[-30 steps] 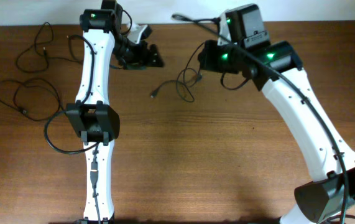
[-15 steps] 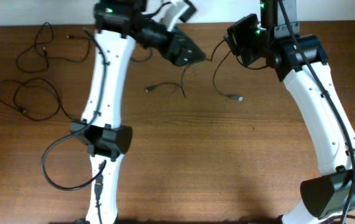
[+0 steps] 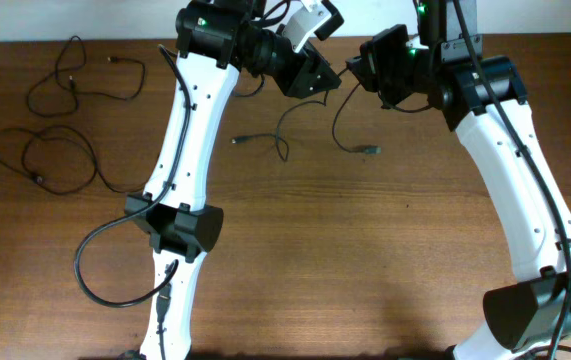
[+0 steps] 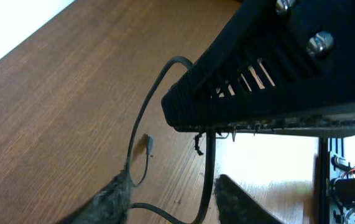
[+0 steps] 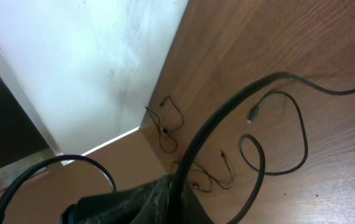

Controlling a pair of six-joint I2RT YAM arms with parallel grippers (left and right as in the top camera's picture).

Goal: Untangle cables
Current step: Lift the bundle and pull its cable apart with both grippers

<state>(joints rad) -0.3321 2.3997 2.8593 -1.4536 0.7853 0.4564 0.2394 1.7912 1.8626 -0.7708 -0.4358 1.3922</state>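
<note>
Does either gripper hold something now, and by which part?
The right gripper is shut on a thin black cable, partway along its length. The left gripper is open.

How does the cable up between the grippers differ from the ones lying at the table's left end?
The held cable drapes from the shut right gripper, lifted at its middle; the left-end cables lie flat, no gripper on them. The held cable hangs in two strands, one with a small loop, with plug ends apart; the left-end cables sprawl in wider, overlapping loops. Both are thin and black.
</note>
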